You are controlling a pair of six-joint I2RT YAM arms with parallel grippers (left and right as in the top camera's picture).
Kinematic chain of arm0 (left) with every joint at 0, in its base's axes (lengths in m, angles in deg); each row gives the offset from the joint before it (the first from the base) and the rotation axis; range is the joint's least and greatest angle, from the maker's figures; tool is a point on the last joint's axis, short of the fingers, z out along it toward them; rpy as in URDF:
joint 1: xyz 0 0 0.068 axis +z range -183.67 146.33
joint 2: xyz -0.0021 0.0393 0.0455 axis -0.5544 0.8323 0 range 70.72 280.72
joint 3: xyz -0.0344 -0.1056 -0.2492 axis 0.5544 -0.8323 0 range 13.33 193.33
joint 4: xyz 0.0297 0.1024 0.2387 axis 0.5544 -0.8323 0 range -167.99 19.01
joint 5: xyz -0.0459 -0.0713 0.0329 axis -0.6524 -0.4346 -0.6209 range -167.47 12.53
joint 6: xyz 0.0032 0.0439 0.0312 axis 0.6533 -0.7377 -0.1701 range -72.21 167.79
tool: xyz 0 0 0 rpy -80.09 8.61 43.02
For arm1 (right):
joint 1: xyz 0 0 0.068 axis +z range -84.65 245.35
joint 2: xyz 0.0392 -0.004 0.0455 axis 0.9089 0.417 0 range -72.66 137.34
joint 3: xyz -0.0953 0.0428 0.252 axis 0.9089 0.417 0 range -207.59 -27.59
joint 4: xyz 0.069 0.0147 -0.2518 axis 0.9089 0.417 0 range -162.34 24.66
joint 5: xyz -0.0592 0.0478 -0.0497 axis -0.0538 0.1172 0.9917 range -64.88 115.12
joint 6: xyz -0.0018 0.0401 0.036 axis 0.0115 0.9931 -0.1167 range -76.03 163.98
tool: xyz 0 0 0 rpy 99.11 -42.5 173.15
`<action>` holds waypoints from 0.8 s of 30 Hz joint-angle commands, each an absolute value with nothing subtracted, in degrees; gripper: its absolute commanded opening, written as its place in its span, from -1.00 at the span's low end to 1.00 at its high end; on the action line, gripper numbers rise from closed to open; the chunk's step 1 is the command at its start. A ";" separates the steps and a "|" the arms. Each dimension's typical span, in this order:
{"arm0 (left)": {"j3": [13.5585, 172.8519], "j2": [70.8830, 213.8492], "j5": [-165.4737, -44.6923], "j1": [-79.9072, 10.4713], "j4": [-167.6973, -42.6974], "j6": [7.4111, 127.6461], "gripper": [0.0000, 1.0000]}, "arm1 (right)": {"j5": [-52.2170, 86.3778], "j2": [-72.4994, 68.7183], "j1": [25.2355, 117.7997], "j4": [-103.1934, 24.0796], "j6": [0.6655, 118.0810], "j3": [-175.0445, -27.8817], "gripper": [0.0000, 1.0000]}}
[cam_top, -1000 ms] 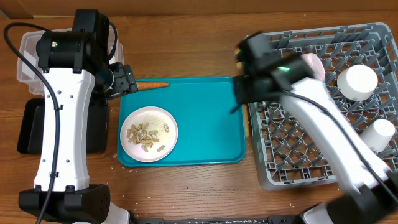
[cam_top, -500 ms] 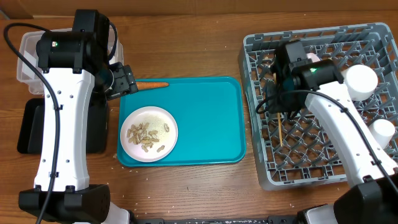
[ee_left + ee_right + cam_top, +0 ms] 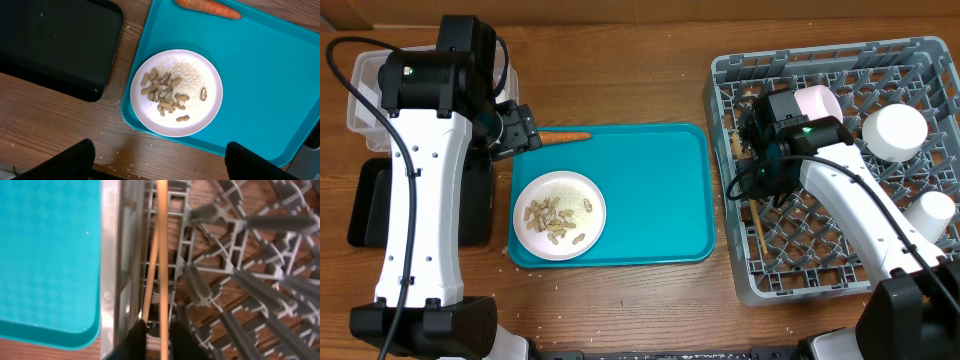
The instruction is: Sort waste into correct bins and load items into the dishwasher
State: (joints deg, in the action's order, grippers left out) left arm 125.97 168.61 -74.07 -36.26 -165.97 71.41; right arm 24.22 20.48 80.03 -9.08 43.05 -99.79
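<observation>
Wooden chopsticks (image 3: 162,255), two, lie in the rack (image 3: 240,275) at the slightly parted right fingers (image 3: 134,342); left fingers (image 3: 70,162) wide, empty.

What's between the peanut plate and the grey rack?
Just bare teal tray, then a sliver of wooden table; the overhead view shows it.

One plate (image 3: 559,215), one carrot (image 3: 565,137) — two chopsticks (image 3: 162,255), three cups (image 3: 894,132), one rack (image 3: 820,270).

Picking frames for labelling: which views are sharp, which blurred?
Overhead: sharp, evenly lit, white round plate readable. Left wrist: tan peanut shells crisp, its own dark fingers soft-edged. Right wrist: very close, grey plastic dish rack lattice soft, thin wooden chopsticks clearer.
</observation>
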 commanded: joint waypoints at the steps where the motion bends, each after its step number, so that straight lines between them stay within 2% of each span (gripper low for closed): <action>1: 126.21 168.87 -74.51 -36.32 -166.12 70.51 0.71 | 23.47 20.63 80.12 -9.51 42.65 -99.57 -0.34; 9: 126.21 168.87 -74.53 -36.32 -166.21 70.51 0.71 | 23.52 19.54 80.12 -8.84 46.87 -101.36 -0.18; 16: 126.21 168.87 -75.71 -36.35 -166.12 70.49 0.71 | 22.36 11.34 80.12 -6.63 48.51 -110.22 -0.07; 19: 126.21 168.87 -77.78 -37.15 -165.84 70.51 0.69 | 20.94 7.04 80.10 -6.04 48.53 -112.01 0.27; 21: 126.19 168.87 -77.96 -38.66 -165.42 70.51 0.69 | 20.98 4.24 79.94 -5.14 48.49 -112.01 0.80; 22: 126.19 168.87 -77.98 -39.58 -165.23 70.53 0.69 | 21.18 3.15 79.75 -4.31 48.44 -111.99 0.98; 24: 125.95 168.87 -77.98 -41.90 -164.75 70.60 0.70 | 21.59 1.09 78.74 -1.65 48.27 -111.99 1.00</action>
